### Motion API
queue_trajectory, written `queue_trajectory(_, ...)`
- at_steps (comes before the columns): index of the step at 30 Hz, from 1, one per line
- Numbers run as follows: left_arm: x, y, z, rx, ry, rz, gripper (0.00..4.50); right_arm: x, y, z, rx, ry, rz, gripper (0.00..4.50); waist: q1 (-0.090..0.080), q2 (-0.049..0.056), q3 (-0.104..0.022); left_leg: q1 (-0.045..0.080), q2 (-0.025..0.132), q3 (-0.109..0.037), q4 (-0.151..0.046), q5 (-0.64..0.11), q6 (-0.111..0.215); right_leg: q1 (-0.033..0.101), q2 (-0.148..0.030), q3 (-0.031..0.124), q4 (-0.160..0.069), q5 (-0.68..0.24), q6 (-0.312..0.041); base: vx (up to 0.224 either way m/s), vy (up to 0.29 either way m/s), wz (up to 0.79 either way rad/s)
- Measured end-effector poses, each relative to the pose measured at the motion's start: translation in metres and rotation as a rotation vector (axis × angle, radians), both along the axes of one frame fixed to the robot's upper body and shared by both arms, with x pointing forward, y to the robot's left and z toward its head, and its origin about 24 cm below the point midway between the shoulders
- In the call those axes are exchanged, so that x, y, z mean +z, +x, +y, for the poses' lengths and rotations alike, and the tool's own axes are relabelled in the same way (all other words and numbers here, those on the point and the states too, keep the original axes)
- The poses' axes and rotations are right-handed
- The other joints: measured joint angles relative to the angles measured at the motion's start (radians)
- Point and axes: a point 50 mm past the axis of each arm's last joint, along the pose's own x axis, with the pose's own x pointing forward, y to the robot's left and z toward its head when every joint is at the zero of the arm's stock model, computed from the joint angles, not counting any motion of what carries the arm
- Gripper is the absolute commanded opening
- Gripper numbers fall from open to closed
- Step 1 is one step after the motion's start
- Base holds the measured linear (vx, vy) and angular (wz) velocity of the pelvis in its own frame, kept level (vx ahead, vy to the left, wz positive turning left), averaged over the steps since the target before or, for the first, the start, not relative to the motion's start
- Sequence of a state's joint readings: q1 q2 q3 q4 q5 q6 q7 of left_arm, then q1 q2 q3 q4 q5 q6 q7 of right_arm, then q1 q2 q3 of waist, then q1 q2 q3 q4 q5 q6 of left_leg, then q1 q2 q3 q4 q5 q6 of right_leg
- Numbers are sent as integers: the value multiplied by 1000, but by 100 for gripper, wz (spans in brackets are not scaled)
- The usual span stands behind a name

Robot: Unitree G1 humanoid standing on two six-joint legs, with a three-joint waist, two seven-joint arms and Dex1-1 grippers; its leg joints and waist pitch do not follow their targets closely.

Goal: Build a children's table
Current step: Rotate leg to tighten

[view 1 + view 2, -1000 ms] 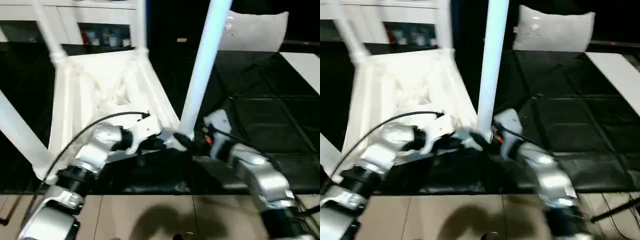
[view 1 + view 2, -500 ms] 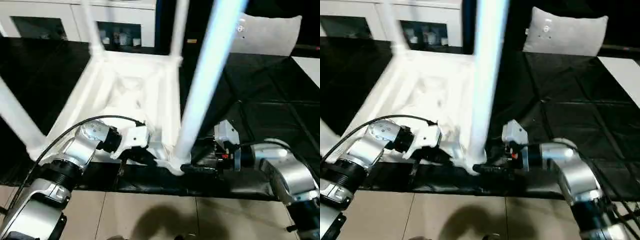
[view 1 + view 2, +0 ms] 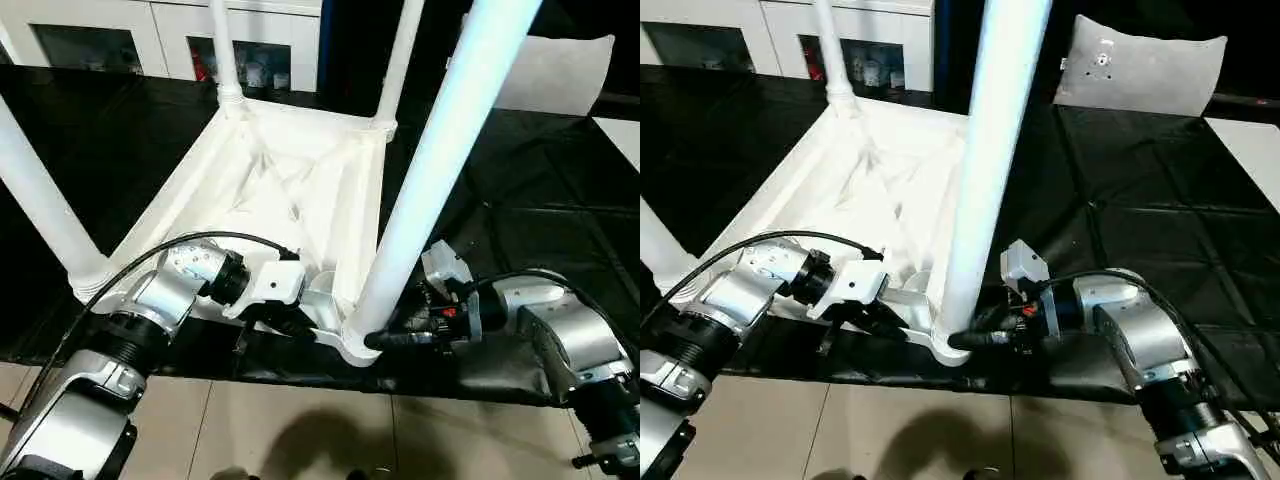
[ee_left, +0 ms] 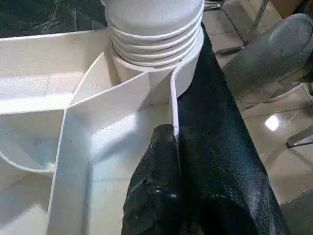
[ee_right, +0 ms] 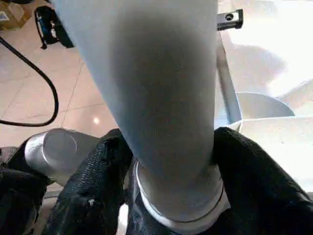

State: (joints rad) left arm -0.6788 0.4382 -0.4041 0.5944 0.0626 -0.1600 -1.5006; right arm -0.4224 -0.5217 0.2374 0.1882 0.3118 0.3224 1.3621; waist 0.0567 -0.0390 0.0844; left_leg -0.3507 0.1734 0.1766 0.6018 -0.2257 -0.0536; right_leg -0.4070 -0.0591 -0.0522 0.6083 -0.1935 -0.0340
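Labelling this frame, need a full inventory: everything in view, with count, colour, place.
children's table top: one, white, upside down on the black surface, ribbed underside up.
table legs: four, white, upright at the top's corners.
black surface: one, under the table.
cabinets: white, glass-fronted, at the back.
pillow: one, light grey, back right.
flat board: one, white, far right edge.
tiled floor: beige, nearest the robot.
left tool: black fingers shut on the top's rim near the nearest corner.
right tool: black fingers around the nearest leg's base.

children's table (image 3: 300, 190) | white, upside down on black mat | four legs up (ribbed underside showing)
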Motion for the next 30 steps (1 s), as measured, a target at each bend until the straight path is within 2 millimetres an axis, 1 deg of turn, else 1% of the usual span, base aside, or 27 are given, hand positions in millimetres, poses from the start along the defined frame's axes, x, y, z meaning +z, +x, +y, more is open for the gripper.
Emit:
queue_trajectory(4,0,0,0,-6,-3,-5,0,-1,1,-1,-3,0,0,216,1,0,0,0,0,0,0,0,0,0,0,0,0,0,0,0,0,0)
queue_trajectory(11,-1,0,0,-8,-5,-5,0,-1,1,-1,-4,1,-3,201,2,0,0,0,0,0,0,0,0,0,0,0,0,0,0,0,0,0)
queue_trajectory(15,-2,0,-1,-1,-14,7,0,-2,-4,-2,-19,6,-2,199,5,0,0,0,0,0,0,0,0,0,0,0,0,-1,-1,0,0,0)
queue_trajectory(20,-4,0,0,78,-40,49,0,-7,-12,3,-113,51,33,199,2,1,1,1,0,1,0,0,-1,2,0,0,1,-1,-1,0,0,0)
queue_trajectory(21,-5,1,0,123,-43,56,0,-9,-12,4,-165,61,31,199,0,1,1,1,0,1,-1,0,-3,4,0,0,1,-1,-1,0,0,0)
queue_trajectory(23,-5,3,0,201,-45,66,0,-10,-11,6,-237,65,11,199,-9,1,1,4,0,1,-1,-1,-9,6,0,0,1,-2,0,0,0,0)
queue_trajectory(24,-5,5,-1,251,-47,69,0,-11,-8,9,-291,62,-10,199,-19,1,1,5,0,0,-1,-1,-10,6,0,0,1,-5,5,0,0,0)
queue_trajectory(25,-5,7,-2,317,-53,83,0,-12,-5,11,-356,62,-21,197,-26,0,2,6,0,0,-2,0,-11,7,0,1,0,-5,6,0,0,0)
queue_trajectory(26,-5,10,-3,376,-63,83,0,-13,-1,14,-426,71,-29,197,-35,0,3,6,0,0,-2,2,-13,6,0,1,0,-6,7,-54,4,-9)
queue_trajectory(27,-5,12,-7,436,-72,85,0,-14,3,17,-509,76,-40,196,-50,0,5,6,0,0,-2,3,-13,6,0,0,-2,-6,8,-54,4,-9)
queue_trajectory(28,-5,13,-11,473,-81,87,0,-15,6,18,-565,81,-43,195,-60,0,5,6,0,-1,-3,3,-13,5,0,-1,-6,-6,8,0,0,0)
queue_trajectory(30,-6,16,-21,548,-99,77,0,-14,15,21,-684,91,-41,194,-81,3,6,1,0,-4,-5,3,-12,4,0,-6,-17,-6,8,0,0,0)
